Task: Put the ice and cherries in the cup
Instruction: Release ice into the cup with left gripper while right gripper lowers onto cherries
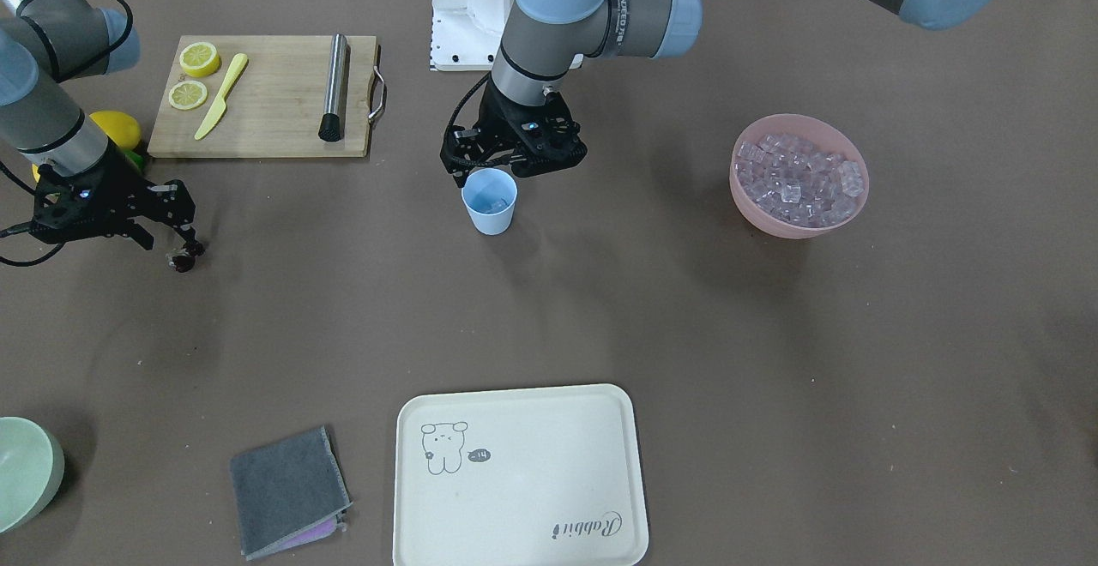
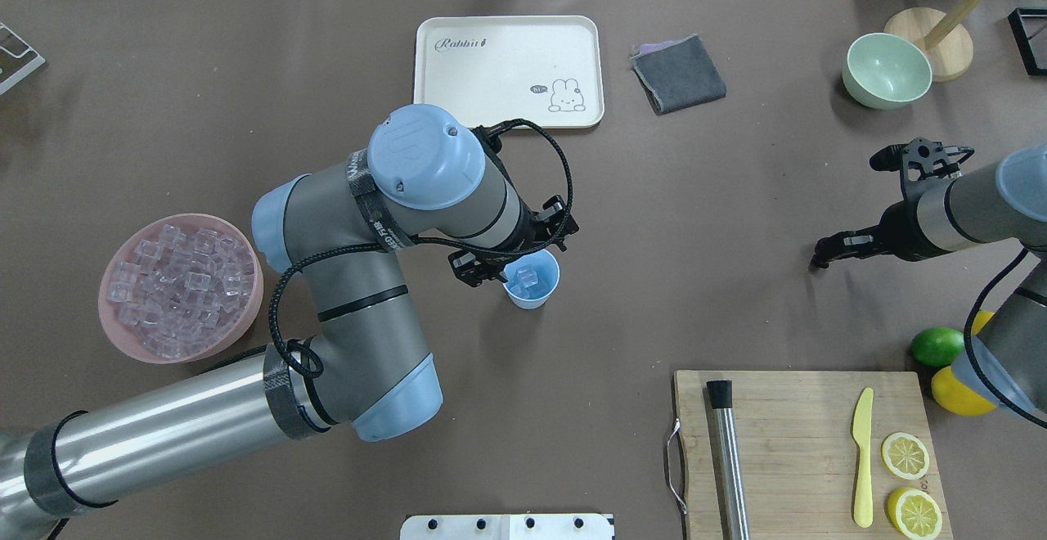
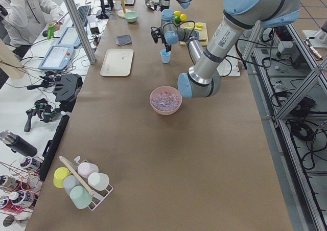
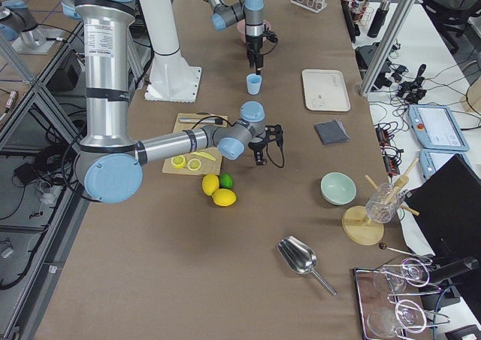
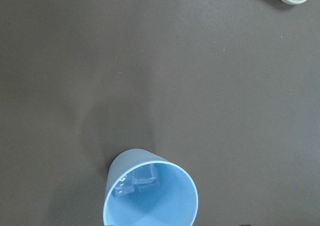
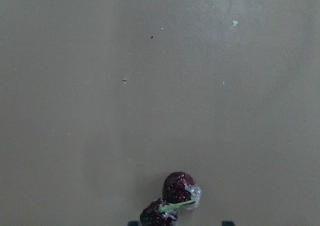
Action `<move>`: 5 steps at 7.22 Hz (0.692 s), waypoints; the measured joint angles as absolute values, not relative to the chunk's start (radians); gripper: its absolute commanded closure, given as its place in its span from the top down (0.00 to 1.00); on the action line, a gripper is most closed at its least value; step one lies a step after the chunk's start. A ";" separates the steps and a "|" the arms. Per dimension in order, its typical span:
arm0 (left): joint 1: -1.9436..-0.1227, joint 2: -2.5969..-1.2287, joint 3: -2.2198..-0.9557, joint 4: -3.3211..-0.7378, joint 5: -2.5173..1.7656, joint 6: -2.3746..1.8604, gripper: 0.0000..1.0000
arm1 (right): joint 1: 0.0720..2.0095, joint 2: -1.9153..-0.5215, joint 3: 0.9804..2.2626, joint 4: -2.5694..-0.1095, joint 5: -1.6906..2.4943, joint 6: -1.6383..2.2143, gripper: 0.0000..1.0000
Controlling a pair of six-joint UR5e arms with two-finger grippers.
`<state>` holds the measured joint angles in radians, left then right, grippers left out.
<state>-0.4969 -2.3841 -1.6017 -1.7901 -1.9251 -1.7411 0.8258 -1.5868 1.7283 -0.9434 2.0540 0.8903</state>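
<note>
The light blue cup point(image 1: 490, 201) stands mid-table and holds a few clear ice cubes point(image 5: 137, 181). My left gripper point(image 1: 491, 167) hovers just over the cup's robot-side rim, jaws open and empty. The cup also shows in the overhead view point(image 2: 532, 280). More ice point(image 1: 798, 176) fills the pink bowl point(image 1: 755, 206) on my left. The dark red cherries point(image 6: 175, 196) lie as a pair on the table. My right gripper point(image 1: 176, 249) is down at them, open, with a fingertip on each side.
A wooden cutting board point(image 1: 274, 111) near the right arm carries lemon slices, a yellow knife and a metal muddler. Two lemons and a lime point(image 2: 936, 346) sit beside it. A cream tray point(image 1: 515, 497), grey cloth point(image 1: 287, 489) and pale green bowl point(image 1: 26, 472) lie along the far side.
</note>
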 measured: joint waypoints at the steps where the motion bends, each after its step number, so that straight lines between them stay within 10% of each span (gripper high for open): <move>1: -0.497 -2.383 -1.602 -1.790 -1.924 -1.741 0.87 | 0.821 -1.577 1.720 -0.943 2.053 0.896 0.56; 5: -0.496 -2.383 -1.603 -1.792 -1.904 -1.740 0.87 | 0.820 -1.569 1.709 -0.943 2.055 0.899 0.10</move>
